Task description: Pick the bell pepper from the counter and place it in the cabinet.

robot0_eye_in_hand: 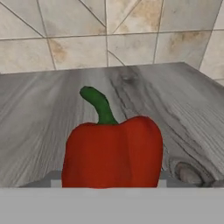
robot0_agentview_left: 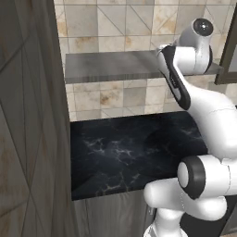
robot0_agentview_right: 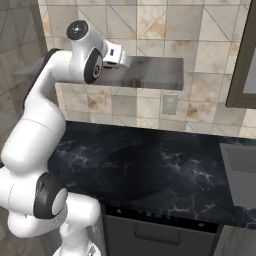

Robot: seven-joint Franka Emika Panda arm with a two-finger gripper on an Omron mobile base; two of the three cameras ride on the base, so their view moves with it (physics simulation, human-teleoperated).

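Observation:
The bell pepper (robot0_eye_in_hand: pixel 113 151), glossy red with a curved green stem, sits upright and very close in the hand view, just over the grey wood-grain cabinet (robot0_eye_in_hand: pixel 48 113) board. My gripper (robot0_agentview_right: pixel 125 60) reaches over that cabinet (robot0_agentview_right: pixel 155 72) at its right part and is shut on the bell pepper; the pepper hides the fingertips. In the left base view my own forearm covers the hand, at the right end of the cabinet (robot0_agentview_left: pixel 106 67). Below lies the black marble counter (robot0_agentview_left: pixel 129 152), also seen from the other side as the counter (robot0_agentview_right: pixel 150 165).
A tiled wall (robot0_eye_in_hand: pixel 109 35) stands close behind the board. A tall brownish panel (robot0_agentview_left: pixel 28 139) rises at the left. A sink (robot0_agentview_right: pixel 240 170) is set in the counter at the right, a dark-framed door (robot0_agentview_right: pixel 245 60) hangs above it, and a wall outlet (robot0_agentview_right: pixel 170 104) sits under the board.

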